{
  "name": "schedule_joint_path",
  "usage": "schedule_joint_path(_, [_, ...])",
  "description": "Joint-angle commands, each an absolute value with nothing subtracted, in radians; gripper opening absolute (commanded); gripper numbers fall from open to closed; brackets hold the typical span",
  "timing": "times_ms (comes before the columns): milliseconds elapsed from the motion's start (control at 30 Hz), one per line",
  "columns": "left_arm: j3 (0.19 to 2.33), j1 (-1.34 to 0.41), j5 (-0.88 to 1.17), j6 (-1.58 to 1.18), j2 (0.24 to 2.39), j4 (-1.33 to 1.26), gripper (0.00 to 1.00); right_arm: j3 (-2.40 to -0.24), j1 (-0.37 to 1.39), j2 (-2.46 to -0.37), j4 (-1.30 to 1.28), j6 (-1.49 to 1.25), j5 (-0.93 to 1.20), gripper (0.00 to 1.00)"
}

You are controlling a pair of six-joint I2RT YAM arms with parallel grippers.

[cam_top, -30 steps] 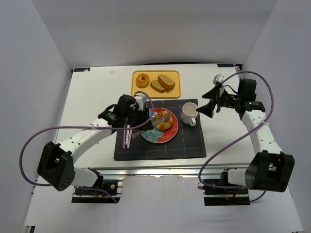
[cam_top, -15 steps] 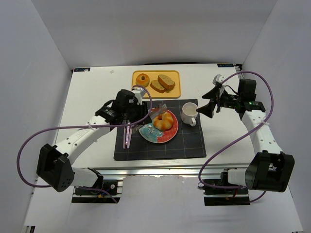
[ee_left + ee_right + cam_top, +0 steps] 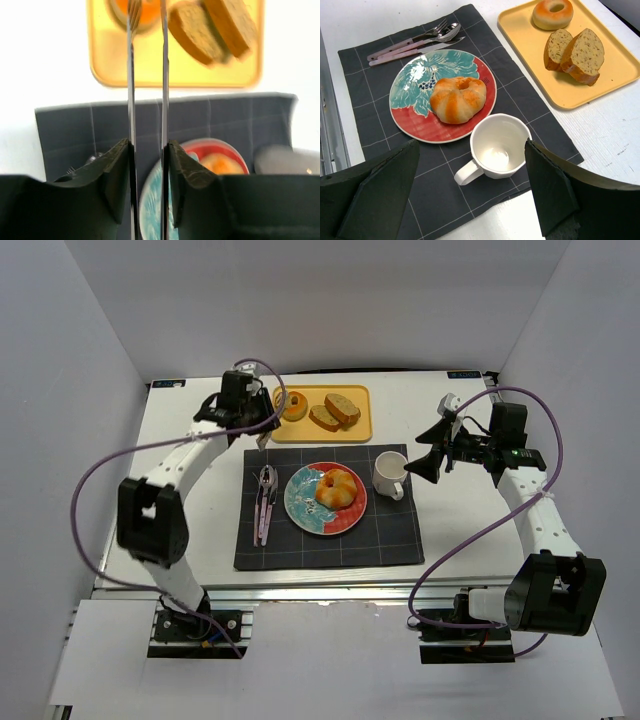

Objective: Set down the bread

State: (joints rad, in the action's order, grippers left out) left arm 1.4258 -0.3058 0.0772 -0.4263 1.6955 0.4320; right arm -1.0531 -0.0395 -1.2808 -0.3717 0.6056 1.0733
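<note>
Twisted roll [image 3: 337, 489] sits on the plate [image 3: 300, 504], mid-frame. Round roll [image 3: 293, 405] is on the tray [image 3: 356, 432], upper middle. Left pincer [image 3: 147, 7] is partly apart and holding metal tongs, so I'd widen it before dropping over the roll. Right pincer [image 3: 428, 452] is wide apart and empty.

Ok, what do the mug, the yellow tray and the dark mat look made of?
Mug: likely glazed white ceramic; thick wall, soft sheen. Yellow tray: probably moulded plastic; even matte colour, rounded raised rim. Dark mat: looks like woven fabric; matte, thin pale grid lines, lies flat and thin on the table.
</note>
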Motion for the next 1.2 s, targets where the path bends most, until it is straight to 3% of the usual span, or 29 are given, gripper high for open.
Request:
schedule_joint_path(0, [1.614, -0.284, 0.028, -0.405, 1.824, 0.432, 0.46, -1.081, -0.044, -1.276, -0.365, 0.617, 1.1, 0.9])
schedule_joint_path(167, [1.845, -0.256, 0.028, -0.382, 2.057, 0.517, 0.52, -1.077, -0.044, -1.276, -0.362, 0.62, 1.098, 0.89])
schedule_joint_path(367, [1.948, -0.255, 0.014, -0.376, 2.132, 0.557, 0.54, -1.069, -0.046, -1.282, -0.364, 0.623, 1.094, 0.89])
schedule_joint_path(1167, [1.738, -0.241, 0.132, -0.359, 2.008, 0.523, 0.55, -1.091, -0.046, -1.316, -0.356, 0.601, 1.114, 0.89])
